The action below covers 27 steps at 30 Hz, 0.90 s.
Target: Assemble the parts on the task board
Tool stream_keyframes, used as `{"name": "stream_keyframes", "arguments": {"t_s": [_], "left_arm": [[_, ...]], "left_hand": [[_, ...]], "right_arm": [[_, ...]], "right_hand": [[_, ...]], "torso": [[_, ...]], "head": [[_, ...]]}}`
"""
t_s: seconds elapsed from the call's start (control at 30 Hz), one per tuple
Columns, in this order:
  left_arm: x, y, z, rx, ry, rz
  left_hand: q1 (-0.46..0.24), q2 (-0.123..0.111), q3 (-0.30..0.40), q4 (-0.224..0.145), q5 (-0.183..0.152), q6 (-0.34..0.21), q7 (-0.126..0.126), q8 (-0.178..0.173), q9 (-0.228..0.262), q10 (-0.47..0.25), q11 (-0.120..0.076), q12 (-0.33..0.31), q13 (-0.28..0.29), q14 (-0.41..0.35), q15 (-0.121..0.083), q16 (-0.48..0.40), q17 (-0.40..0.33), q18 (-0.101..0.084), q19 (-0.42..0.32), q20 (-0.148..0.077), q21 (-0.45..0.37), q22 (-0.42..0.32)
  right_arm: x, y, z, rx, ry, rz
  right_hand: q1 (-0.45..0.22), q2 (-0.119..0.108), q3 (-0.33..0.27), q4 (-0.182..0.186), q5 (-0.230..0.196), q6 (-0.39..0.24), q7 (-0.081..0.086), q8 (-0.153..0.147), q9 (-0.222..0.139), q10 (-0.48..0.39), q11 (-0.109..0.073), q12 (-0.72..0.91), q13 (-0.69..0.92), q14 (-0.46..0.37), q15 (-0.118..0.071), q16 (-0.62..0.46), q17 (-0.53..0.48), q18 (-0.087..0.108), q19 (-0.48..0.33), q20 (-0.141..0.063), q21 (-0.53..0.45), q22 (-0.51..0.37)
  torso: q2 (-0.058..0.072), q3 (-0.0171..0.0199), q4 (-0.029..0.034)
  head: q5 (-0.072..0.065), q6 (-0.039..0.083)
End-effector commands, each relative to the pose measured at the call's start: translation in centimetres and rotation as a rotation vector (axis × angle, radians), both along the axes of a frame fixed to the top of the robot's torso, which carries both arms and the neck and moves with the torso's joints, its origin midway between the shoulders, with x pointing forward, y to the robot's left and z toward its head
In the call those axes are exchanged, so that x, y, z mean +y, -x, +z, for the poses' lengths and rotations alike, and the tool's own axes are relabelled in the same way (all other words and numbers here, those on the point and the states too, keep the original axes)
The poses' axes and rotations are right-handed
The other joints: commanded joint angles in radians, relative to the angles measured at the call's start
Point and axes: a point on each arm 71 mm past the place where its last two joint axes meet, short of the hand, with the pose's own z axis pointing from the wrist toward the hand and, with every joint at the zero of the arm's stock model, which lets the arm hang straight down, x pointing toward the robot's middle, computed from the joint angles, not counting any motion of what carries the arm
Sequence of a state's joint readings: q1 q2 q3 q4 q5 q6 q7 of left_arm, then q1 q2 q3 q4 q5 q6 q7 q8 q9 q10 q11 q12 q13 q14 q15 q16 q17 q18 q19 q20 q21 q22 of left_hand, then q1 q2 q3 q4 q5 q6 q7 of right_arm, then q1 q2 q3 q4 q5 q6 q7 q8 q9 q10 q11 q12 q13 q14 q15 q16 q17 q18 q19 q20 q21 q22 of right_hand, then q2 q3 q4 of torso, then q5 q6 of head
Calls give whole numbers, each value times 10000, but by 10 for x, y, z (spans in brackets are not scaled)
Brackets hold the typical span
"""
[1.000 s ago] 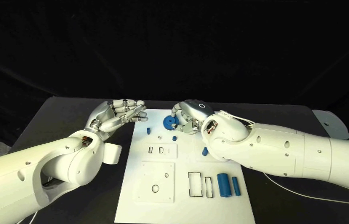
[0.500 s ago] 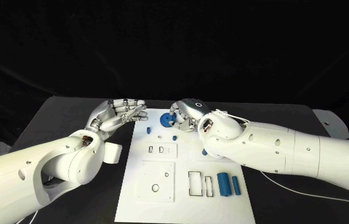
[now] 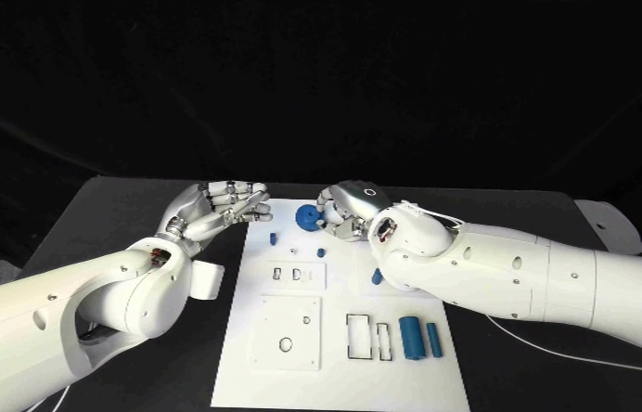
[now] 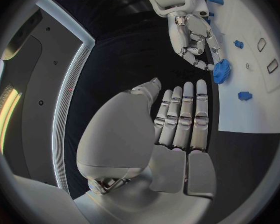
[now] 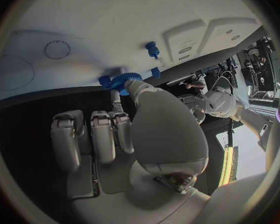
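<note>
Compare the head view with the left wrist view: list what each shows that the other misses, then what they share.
Head view alone: two blue cylinders lying side by side on the near part of the task board, beside narrow rectangular slots.

Left wrist view alone: a bright yellow light at the picture's left edge.

Both: the left hand, its fingers straight, side by side and holding nothing, the right hand gripping the blue gear at the board's far end, and small blue pegs standing on the board.
</note>
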<state>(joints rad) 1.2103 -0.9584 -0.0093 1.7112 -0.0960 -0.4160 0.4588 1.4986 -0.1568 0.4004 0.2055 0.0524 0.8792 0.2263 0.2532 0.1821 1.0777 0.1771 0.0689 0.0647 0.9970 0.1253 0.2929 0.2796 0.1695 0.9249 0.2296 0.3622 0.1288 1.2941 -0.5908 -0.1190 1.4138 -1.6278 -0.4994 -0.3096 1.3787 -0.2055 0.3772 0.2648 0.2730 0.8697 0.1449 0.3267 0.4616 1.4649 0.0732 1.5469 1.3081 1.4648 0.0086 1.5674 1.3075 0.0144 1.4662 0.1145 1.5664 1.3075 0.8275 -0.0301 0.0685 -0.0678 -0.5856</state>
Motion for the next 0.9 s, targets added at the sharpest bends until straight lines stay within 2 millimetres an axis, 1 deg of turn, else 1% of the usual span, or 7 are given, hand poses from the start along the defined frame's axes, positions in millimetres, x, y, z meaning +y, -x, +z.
{"name": "stream_keyframes", "arguments": {"t_s": [0.03,0.23,0.5,0.6,0.73,0.9], "left_arm": [[-2,1,1,-25,92,-196],[-2,1,1,-17,89,-198],[-1,1,1,-11,81,-183],[-1,1,1,-9,80,-183],[0,1,1,-6,76,-173],[0,1,1,-1,72,-168]], "left_hand": [[-69,27,57,7,-20,-78,158,-36,-17,-68,26,-56,11,-52,48,-36,11,116,-65,5,-40,-10],[-84,29,76,-7,-20,-85,163,-50,-17,-86,31,-53,13,-54,52,-62,32,119,-70,11,-43,-19],[-84,29,76,-7,-20,-85,163,-50,-17,-86,31,-53,13,-54,52,-62,32,119,-70,11,-43,-19],[-84,29,76,-7,-20,-85,163,-50,-17,-86,31,-53,13,-54,52,-62,32,119,-70,11,-43,-19],[-84,29,76,-7,-20,-85,163,-50,-17,-86,31,-53,13,-54,52,-62,32,119,-70,11,-43,-19],[-84,29,76,-7,-20,-85,163,-50,-17,-86,31,-53,13,-54,52,-62,32,119,-70,11,-43,-19]], "right_arm": [[1,3,-6,254,385,57],[0,4,-6,282,382,48],[-3,5,-7,317,406,-9],[-5,4,-7,306,412,-55],[-7,4,-7,293,421,-108],[-7,5,-6,272,398,-114]], "right_hand": [[-83,19,67,10,-49,14,88,-51,-14,836,-10,0,2406,1060,-62,34,2633,-144,1046,-61,44,2633],[-83,19,67,10,-49,14,88,-51,-14,836,-10,0,2406,1060,-62,34,2633,-144,1046,-61,44,2633],[-99,18,72,11,-74,20,88,-54,-12,844,-10,8,2414,1060,-61,34,2633,-144,1046,-59,44,2633],[-107,18,75,11,-87,25,87,-54,-11,840,-10,3,2410,1060,-61,34,2633,-144,1046,-59,44,2633],[-107,18,75,11,-87,25,87,-54,-11,840,-10,3,2410,1060,-61,34,2633,-144,1046,-59,44,2633],[-122,21,81,14,-106,34,86,-55,-9,843,-11,7,2413,1060,-60,34,2633,-144,1046,-58,44,2633]], "torso": [[2,3,-8],[1,2,0],[7,9,-22],[2,2,-1],[5,7,4],[2,-1,3]], "head": [[11,-10],[-19,-26],[-23,-27],[-58,-29],[-59,-36],[-67,-23]]}}
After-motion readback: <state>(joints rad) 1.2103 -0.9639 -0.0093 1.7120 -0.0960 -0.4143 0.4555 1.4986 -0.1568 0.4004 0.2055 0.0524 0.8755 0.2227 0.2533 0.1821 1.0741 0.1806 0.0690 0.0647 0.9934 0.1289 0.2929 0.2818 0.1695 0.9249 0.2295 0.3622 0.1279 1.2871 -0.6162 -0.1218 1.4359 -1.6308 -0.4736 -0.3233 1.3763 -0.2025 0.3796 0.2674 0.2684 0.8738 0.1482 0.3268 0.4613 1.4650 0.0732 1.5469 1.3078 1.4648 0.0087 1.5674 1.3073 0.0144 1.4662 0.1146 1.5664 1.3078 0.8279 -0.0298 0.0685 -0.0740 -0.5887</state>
